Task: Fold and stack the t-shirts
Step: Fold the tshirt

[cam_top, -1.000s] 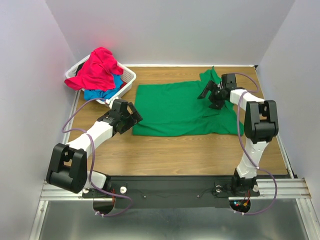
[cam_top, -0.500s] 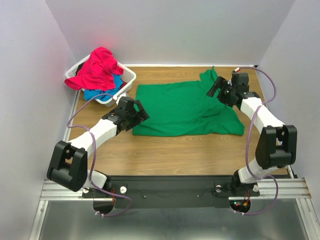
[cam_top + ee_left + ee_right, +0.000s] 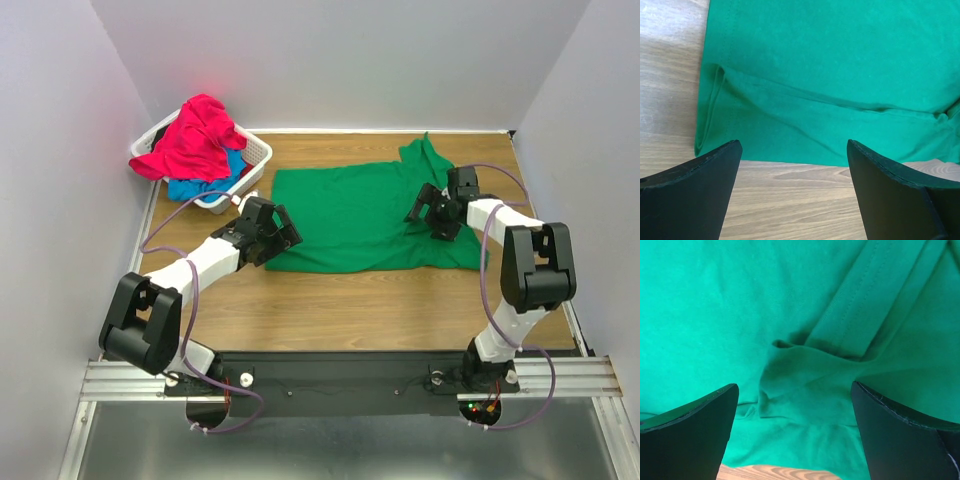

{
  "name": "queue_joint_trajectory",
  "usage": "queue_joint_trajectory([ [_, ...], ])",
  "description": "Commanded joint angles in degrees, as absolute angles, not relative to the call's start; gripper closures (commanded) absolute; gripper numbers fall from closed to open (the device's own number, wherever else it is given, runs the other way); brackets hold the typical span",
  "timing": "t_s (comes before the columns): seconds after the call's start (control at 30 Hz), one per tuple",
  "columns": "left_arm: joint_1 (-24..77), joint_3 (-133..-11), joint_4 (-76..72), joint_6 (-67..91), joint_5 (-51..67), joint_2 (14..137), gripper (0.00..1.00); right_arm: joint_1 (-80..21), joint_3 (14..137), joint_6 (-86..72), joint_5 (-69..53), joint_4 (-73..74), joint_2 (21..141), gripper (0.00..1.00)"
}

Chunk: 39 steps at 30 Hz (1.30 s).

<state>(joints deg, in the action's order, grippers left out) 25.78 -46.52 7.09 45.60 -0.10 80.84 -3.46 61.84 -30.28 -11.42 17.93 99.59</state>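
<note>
The green t-shirt lies spread across the middle of the wooden table, one sleeve bunched at the far right. My left gripper is open at the shirt's near-left corner. In the left wrist view its gripper straddles bare wood just short of the green t-shirt's folded hem. My right gripper hovers open over the shirt's right side. In the right wrist view that gripper has creased green cloth between its fingers, gripping nothing. The pinkish-red t-shirt and blue t-shirt are heaped in the basket.
A white slotted basket stands at the table's far-left corner, near the left arm. White walls close in the table at the back and both sides. Bare wood runs along the near edge in front of the shirt.
My left gripper has crept right, up to the shirt's near-left corner. The right gripper swung out toward the far-right edge, then came back over the shirt's right side. Both stayed open.
</note>
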Motion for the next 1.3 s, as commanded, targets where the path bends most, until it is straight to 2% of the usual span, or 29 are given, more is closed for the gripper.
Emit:
queue_joint_trajectory([
  [0.0,25.9,-46.1,6.3,45.9,-0.8,80.0,0.02,-4.4,66.7,-31.1,-12.4,15.3,102.0,0.0],
  [0.3,25.9,-46.5,5.7,46.6,-0.4,81.3,0.02,-6.1,79.5,-31.1,-14.1,15.1,112.7,0.0],
  [0.53,26.0,-47.5,6.7,45.9,-0.9,80.7,0.02,-6.2,85.0,-29.8,-12.9,17.0,114.2,0.0],
  [0.67,26.0,-50.4,6.9,45.0,-1.1,81.5,0.02,-6.2,80.1,-28.0,-5.1,17.9,104.5,0.0],
  [0.8,26.5,-54.3,5.6,43.9,-0.3,85.0,0.02,-5.1,69.8,-30.1,2.9,19.6,95.6,0.0],
  [1.0,26.5,-59.2,4.0,41.4,2.9,93.1,0.02,-0.5,58.4,-33.8,2.0,19.9,89.5,0.0],
  [1.27,26.5,-55.6,0.9,41.7,2.0,98.7,0.02,5.6,50.4,-38.2,-2.0,20.0,91.0,0.0],
])
